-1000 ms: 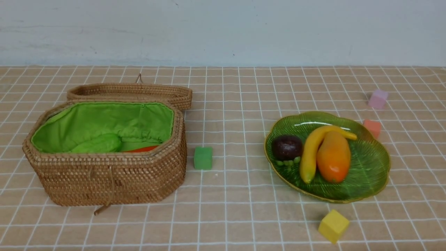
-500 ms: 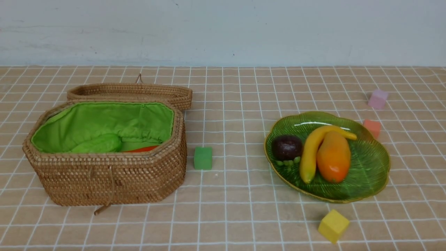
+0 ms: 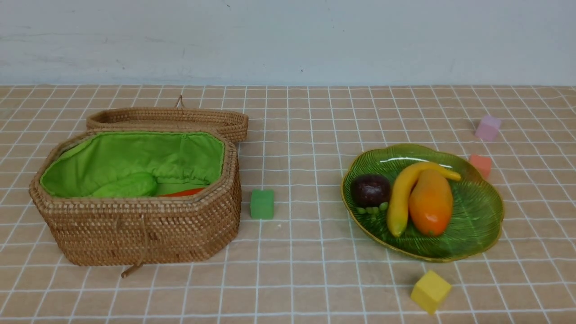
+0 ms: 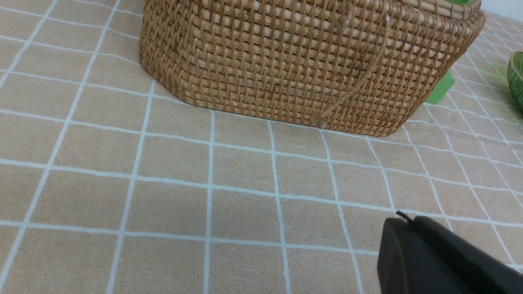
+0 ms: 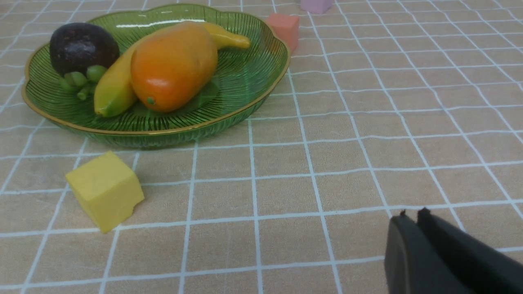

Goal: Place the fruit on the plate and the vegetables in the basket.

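On the green glass plate (image 3: 477, 211) at the right lie a yellow banana (image 3: 400, 198), a dark-purple mangosteen (image 3: 370, 189) and an orange mango-like fruit (image 3: 431, 202); the right wrist view shows the same plate (image 5: 245, 77) and fruit (image 5: 173, 65). The open wicker basket (image 3: 144, 229) at the left holds a pale green gourd (image 3: 128, 185) and a sliver of orange carrot (image 3: 184, 192). No eggplant shows. My left gripper (image 4: 408, 220) is shut and empty, low before the basket wall (image 4: 286, 61). Near the plate, my right gripper (image 5: 412, 215) hangs shut and empty.
The basket's woven lid (image 3: 171, 118) lies behind it. Small cubes stand about: green (image 3: 262, 204) beside the basket, yellow (image 3: 430, 291) in front of the plate, red (image 3: 481, 164) and pink (image 3: 488, 128) behind it. Neither arm shows in the front view.
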